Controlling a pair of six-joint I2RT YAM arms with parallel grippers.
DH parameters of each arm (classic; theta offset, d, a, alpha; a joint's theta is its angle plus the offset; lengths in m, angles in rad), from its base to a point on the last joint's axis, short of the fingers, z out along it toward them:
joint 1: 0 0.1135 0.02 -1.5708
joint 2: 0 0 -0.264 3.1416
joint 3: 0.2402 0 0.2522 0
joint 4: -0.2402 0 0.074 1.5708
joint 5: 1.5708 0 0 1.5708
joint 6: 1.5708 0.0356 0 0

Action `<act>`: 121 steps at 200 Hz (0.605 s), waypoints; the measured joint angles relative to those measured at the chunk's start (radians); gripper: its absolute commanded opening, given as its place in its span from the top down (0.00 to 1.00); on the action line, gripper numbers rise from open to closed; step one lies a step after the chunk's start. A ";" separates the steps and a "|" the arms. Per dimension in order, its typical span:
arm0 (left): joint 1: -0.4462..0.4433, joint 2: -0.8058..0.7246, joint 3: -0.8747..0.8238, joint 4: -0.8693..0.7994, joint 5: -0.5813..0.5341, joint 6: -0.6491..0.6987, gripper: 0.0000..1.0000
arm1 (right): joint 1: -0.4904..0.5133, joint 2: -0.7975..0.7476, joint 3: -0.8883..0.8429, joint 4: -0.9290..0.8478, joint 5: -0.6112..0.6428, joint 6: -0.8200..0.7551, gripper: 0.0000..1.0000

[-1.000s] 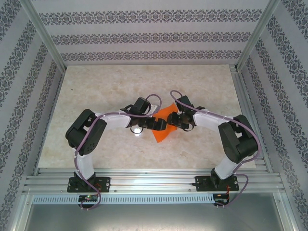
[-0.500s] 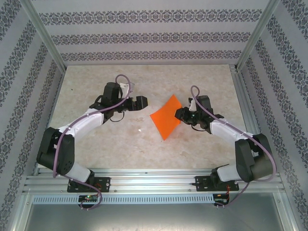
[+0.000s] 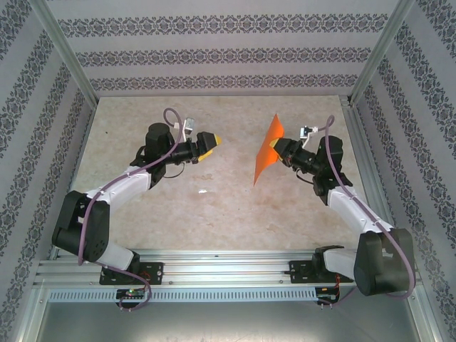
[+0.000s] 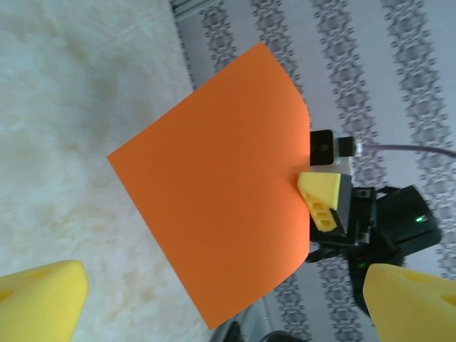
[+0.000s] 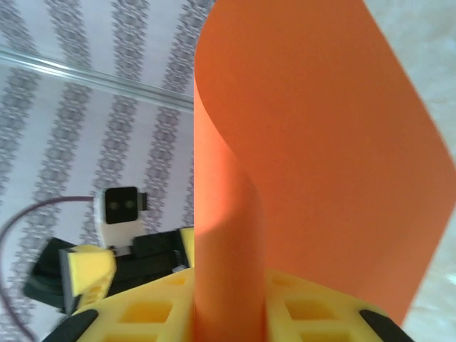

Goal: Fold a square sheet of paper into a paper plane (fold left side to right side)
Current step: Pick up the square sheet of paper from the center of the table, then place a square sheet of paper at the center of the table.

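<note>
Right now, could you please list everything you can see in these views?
paper sheet: one, orange, held upright, right of centre
table: one, pale marbled beige, middle of the enclosure
walls: three, grey-patterned white, around the table
metal rail: one, silver, along the table's near edge
left gripper: one, yellow fingers, open, left of the sheet, apart from it
right gripper: one, yellow fingers, shut on the sheet's edge
</note>
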 measured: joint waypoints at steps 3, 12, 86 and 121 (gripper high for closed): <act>0.000 0.003 0.000 0.021 0.005 -0.016 0.00 | -0.002 -0.003 0.001 0.013 -0.005 0.010 0.75; 0.000 0.018 0.000 0.090 0.017 -0.076 0.00 | -0.006 -0.009 0.009 0.054 -0.018 0.051 0.75; -0.056 0.234 0.055 0.517 0.024 -0.501 0.00 | -0.006 0.044 0.120 0.492 -0.065 0.412 0.76; -0.116 0.341 0.098 0.676 -0.021 -0.666 0.00 | -0.006 0.058 0.137 0.584 -0.065 0.493 0.76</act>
